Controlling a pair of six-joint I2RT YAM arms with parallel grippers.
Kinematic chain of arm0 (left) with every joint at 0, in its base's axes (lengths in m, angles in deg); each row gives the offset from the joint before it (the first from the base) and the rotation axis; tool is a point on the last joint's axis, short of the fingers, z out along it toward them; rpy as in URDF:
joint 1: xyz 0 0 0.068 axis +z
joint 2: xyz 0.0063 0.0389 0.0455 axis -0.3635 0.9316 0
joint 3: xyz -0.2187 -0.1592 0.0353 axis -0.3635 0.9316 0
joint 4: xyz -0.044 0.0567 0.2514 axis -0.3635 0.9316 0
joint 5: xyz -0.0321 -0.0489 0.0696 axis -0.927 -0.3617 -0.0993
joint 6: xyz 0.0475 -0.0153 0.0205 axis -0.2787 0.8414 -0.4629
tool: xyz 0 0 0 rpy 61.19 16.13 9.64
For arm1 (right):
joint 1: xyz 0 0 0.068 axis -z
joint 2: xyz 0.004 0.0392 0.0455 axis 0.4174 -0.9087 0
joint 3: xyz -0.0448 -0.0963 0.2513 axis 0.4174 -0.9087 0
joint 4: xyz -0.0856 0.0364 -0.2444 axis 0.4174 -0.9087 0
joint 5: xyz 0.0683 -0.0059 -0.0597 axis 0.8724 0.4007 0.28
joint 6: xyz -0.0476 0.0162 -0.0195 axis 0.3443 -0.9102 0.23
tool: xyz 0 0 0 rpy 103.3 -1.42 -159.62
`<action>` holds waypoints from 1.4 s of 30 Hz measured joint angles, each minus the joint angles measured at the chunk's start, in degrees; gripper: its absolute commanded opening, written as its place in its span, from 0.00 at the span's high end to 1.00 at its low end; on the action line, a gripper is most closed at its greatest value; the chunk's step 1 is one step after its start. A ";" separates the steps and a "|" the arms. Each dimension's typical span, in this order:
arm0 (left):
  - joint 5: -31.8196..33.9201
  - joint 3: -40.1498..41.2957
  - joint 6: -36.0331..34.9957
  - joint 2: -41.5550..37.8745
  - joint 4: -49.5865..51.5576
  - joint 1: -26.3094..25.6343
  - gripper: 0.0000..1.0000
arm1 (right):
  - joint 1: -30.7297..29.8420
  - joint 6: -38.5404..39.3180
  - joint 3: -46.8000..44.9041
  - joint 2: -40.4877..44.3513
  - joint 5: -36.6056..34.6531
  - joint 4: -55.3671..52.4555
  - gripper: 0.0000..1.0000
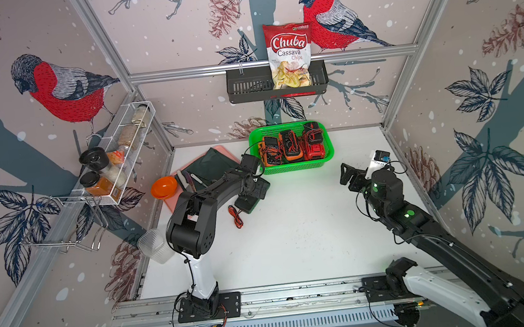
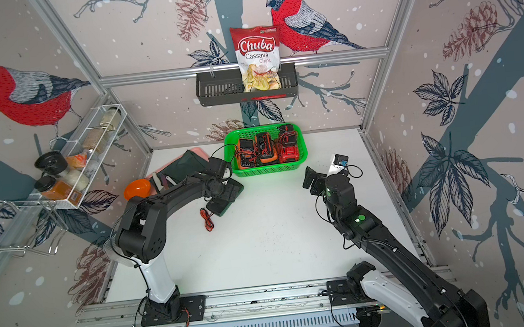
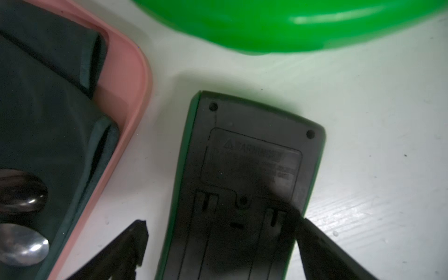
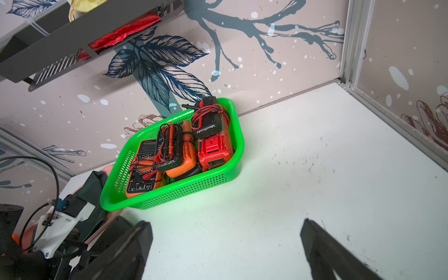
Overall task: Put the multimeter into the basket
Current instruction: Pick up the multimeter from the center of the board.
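The white bench (image 1: 310,231) sat inside an aluminium-framed cell with bird-and-pinecone paper on its walls. A dark grey wall shelf (image 1: 246,87) on the back wall held a chips bag (image 1: 289,53), and a white wire rack (image 1: 122,158) of jars hung on the left wall.

The basket (image 1: 293,167) stood near the back edge at the centre, with three meters in it already. A pink tray (image 3: 135,97) with a dark cloth (image 3: 48,109) and an orange bowl (image 1: 163,187) crowded the back-left corner. Bare white surface spread across the middle and front, between the two arms.

The multimeter (image 3: 247,169) lay back-side up on the bench, just in front of the basket's left corner and not touching it. Its red and black leads (image 1: 235,217) trailed beside it. The left end effector (image 3: 221,221) hung right over it, fingers (image 3: 135,242) spread apart on either side of the case, gripping nothing. The right end effector (image 4: 226,224) hovered over bare bench to the basket's right, its fingers also wide apart.
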 measured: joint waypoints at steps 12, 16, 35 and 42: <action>-0.04 -0.98 -1.46 3.98 -1.46 1.05 0.02 | 0.00 -1.01 -0.09 -0.83 -0.50 0.04 0.00; 0.42 0.24 -1.36 3.72 -3.23 1.05 0.02 | 0.00 -1.01 -0.09 -1.40 -0.48 0.20 0.00; -2.78 4.28 2.16 3.04 -6.97 4.52 0.05 | 0.00 -1.03 -0.04 -2.49 -0.48 0.44 0.00; -3.45 5.25 1.90 2.73 -7.63 4.61 0.58 | 0.00 -1.03 0.04 -3.52 -0.48 0.50 0.00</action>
